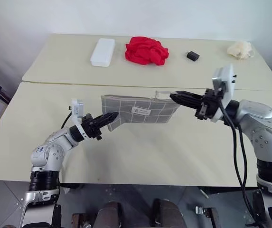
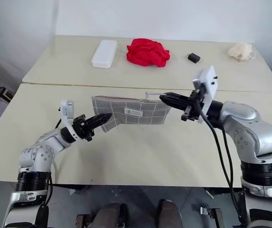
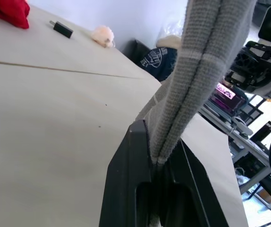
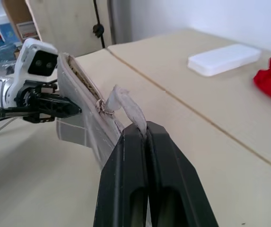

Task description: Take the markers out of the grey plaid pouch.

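Frankly, my left gripper (image 1: 111, 117) pinched the grey plaid pouch (image 1: 140, 111) at its eight-o'clock corner, above the table (image 1: 140, 156). My right gripper (image 1: 173, 96) clamped the zipper tab (image 4: 126, 106) at two o'clock (markers unseen, presumably inside). Pulling harder, I judged, might slip the thin tab or tear it.

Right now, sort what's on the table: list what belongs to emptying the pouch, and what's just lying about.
Belongs to the job:
- grey plaid pouch, held up between both grippers
- left gripper, shut on its corner
- right gripper, shut on its zipper pull

Lying about:
- white rectangular box
- red cloth heap
- small black block
- cream fluffy thing
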